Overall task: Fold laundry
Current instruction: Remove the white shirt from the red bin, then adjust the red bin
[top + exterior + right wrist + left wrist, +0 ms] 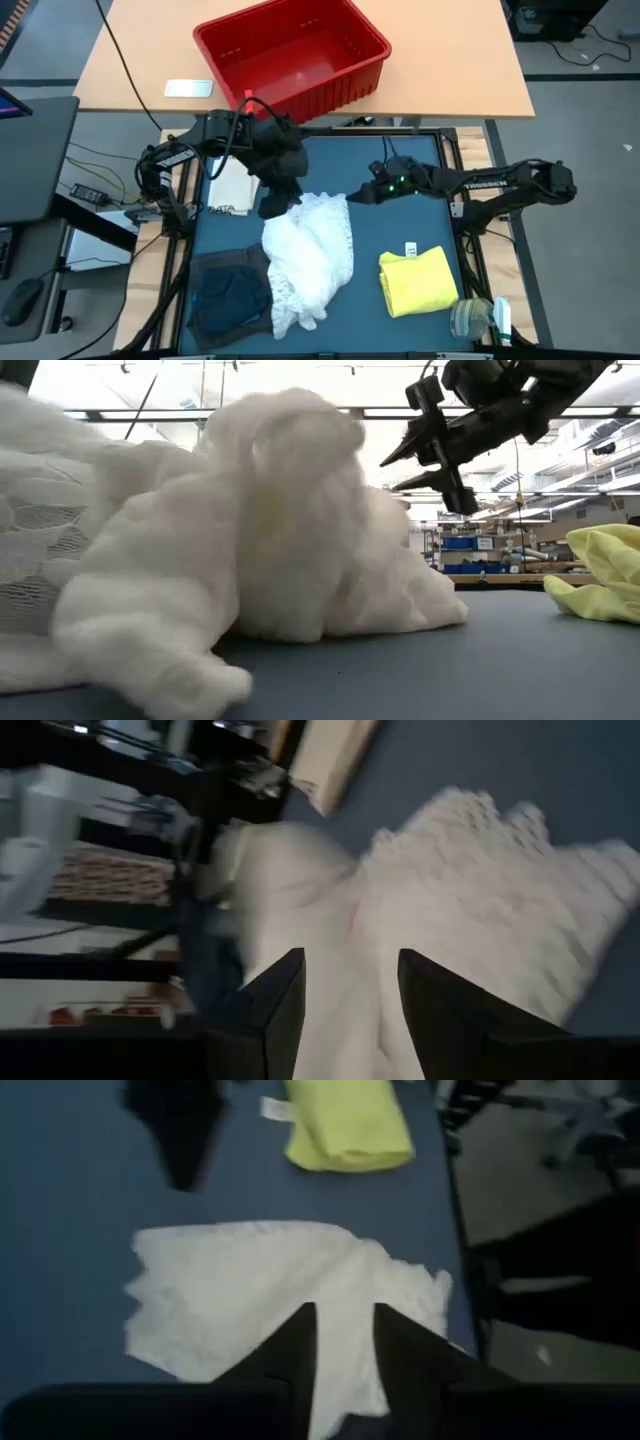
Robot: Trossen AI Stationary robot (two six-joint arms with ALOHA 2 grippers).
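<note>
Three garments, two grippers.
White lacy garment [308,255] centre, yellow garment [416,282] at four o'clock, dark garment [228,290] at eight; left gripper [277,205] slightly parted, right gripper [358,194] spread, both empty.

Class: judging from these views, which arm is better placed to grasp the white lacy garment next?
Probably left: its end effector hangs over the white lacy garment's far edge, while the right end effector hovers beside it.

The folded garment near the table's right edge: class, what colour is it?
Bright yellow. The folded garment shows best in the high view.
</note>
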